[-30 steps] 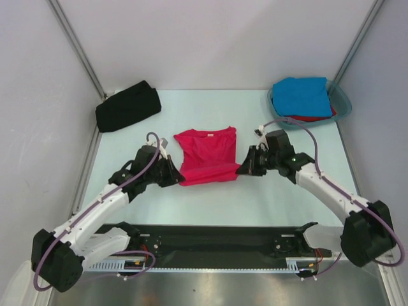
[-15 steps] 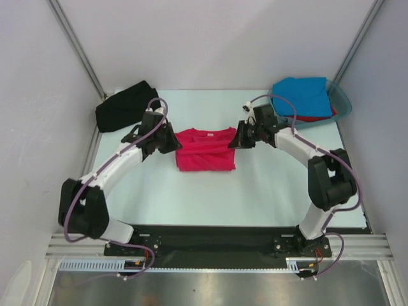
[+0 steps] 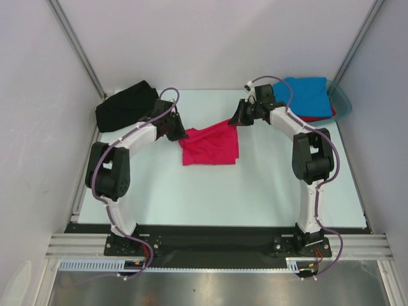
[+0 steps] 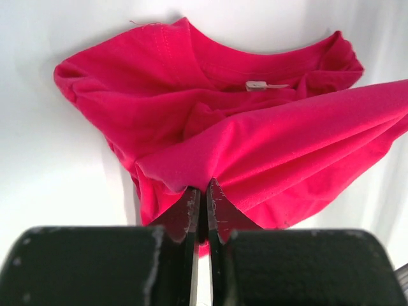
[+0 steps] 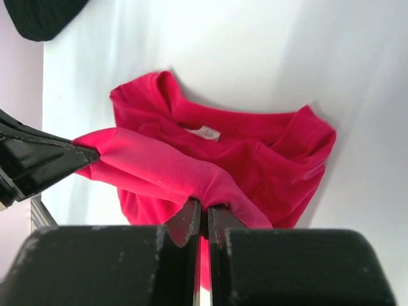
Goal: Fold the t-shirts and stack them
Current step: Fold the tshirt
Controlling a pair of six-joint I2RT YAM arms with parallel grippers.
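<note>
We find one piece of labelling: a small white neck label (image 4: 264, 85) sewn inside the collar of the crimson-pink t-shirt (image 3: 210, 145). It is a narrow rectangular tab, and its print is too small for us to read in either wrist view. No other writing shows.

The crimson-pink t-shirt lies on the pale, smooth table (image 3: 268, 185), towards the far middle, between the two arms. It is soft matte knit cloth, bunched into rounded folds, with a stitched ribbed collar. Its upper layer is lifted into a taut band strung between the two tools, while the rest rests crumpled on the table beneath.

The left tool (image 4: 203, 191) has its dark flat fingers pressed together, pinching the left end of that band. The right tool (image 5: 203, 210) is likewise pressed together on the right end, with cloth draped over its tips. From the right wrist we see the band running across to the black wedge of the left tool.

A black t-shirt (image 3: 126, 105) lies folded flat in a rough rectangle at the far left edge of the table. At the far right, a bright blue t-shirt (image 3: 305, 94) lies folded flat on a red t-shirt (image 3: 317, 118), both in a translucent teal plastic tub (image 3: 343, 102) with a curved rim.
</note>
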